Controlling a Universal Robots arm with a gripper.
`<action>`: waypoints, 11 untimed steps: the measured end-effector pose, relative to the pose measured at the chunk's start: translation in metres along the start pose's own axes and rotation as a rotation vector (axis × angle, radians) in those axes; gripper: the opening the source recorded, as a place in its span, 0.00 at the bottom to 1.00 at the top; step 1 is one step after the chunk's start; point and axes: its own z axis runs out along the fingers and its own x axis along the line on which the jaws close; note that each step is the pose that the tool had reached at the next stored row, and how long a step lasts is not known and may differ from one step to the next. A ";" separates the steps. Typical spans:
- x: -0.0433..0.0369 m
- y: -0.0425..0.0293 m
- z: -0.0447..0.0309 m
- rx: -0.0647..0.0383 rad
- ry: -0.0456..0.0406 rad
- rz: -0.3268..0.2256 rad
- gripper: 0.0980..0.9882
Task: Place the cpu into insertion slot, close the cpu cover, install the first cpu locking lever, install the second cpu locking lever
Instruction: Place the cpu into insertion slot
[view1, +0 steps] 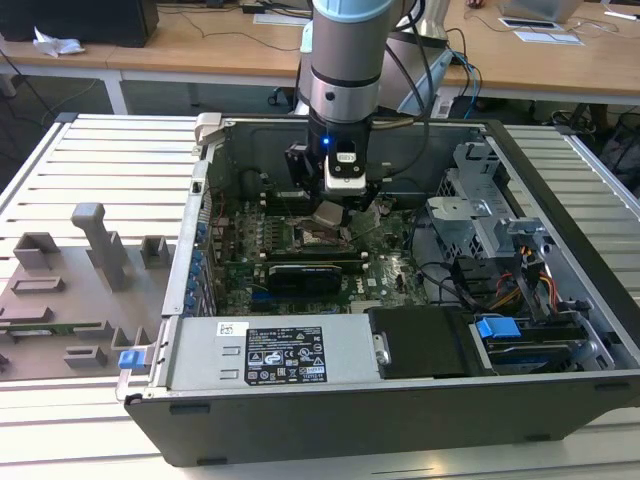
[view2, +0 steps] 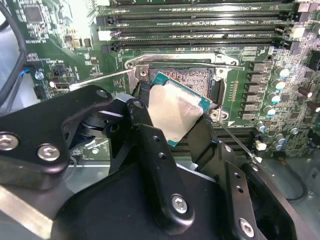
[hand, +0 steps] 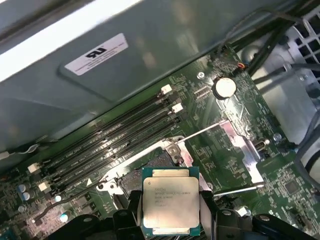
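Note:
My gripper (view1: 333, 208) hangs inside the open computer case and is shut on the cpu (view1: 330, 214). In both wrist views the cpu (view2: 175, 112) (hand: 170, 202) is a square silver-topped chip with a green edge, pinched on two opposite sides by the black fingers (view2: 145, 130). It is held tilted a little above the insertion slot (view2: 192, 77) (hand: 152, 170), whose dark pin field lies exposed. A silvery frame that looks like the cpu cover (hand: 242, 145) stands folded back beside the socket. Two thin locking levers (hand: 200, 132) (hand: 235, 189) stick out unlatched.
Long black memory slots (hand: 115, 145) run beside the socket. A black card (view1: 310, 272) and the power supply box (view1: 270, 350) lie in front. Drive cage and cables (view1: 490, 250) fill the exterior view's right. A grey fixture tray (view1: 70, 290) sits outside the case on the exterior view's left.

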 end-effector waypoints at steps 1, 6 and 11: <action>0.0000 0.0000 0.0001 0.002 -0.0022 0.017 0.50; -0.0001 0.0000 0.0004 0.011 -0.0094 0.072 0.50; -0.0002 0.0001 0.0006 0.020 -0.0172 0.133 0.50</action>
